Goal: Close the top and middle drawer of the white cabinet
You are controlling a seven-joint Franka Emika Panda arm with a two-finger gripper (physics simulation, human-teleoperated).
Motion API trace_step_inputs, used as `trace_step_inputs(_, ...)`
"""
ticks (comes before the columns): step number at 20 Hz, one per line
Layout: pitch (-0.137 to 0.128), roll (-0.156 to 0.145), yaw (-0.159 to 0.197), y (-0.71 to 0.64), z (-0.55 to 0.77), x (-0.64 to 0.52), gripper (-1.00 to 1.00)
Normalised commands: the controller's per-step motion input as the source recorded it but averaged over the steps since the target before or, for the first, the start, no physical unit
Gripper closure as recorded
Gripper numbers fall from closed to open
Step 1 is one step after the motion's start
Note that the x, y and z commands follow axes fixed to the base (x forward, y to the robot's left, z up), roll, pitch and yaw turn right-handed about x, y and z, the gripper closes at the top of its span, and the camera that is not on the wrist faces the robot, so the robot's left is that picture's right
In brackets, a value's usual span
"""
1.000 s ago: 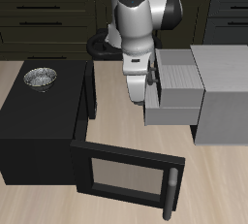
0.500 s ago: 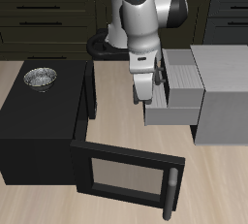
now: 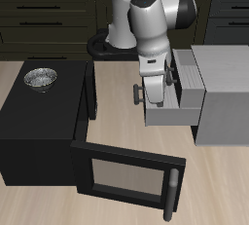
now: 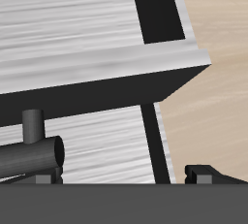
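The white cabinet (image 3: 226,97) stands beside the black microwave. Its top drawer (image 3: 188,77) sticks out a short way. The middle drawer (image 3: 173,112) below it sticks out farther. My gripper (image 3: 156,93) is at the top drawer's front, over the middle drawer, and looks open and empty. In the wrist view the top drawer's grey front (image 4: 87,44) is close up, with the middle drawer (image 4: 97,141) beneath it and a dark handle bar (image 4: 29,153) beside it. Both fingertips show there.
A black microwave (image 3: 34,127) stands on the left side of the table with its door (image 3: 126,170) swung open toward the cabinet. A metal bowl (image 3: 40,76) sits on top of it. Dark kitchen cabinets line the back.
My gripper has moved toward the white cabinet. The top drawer has slid in with it, and sticks out less than before. The middle drawer has not moved.
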Motion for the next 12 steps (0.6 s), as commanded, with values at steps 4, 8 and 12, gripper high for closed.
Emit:
trace_step_inputs(4, -0.007, 0.041, -0.024, 0.27, 0.01, 0.04, -1.0)
trace_step_inputs(8, 0.0, 0.042, -0.003, 0.27, -0.03, 0.05, -1.0)
trace_step_inputs(12, -0.016, 0.03, -0.014, 0.25, 0.01, 0.03, -1.0)
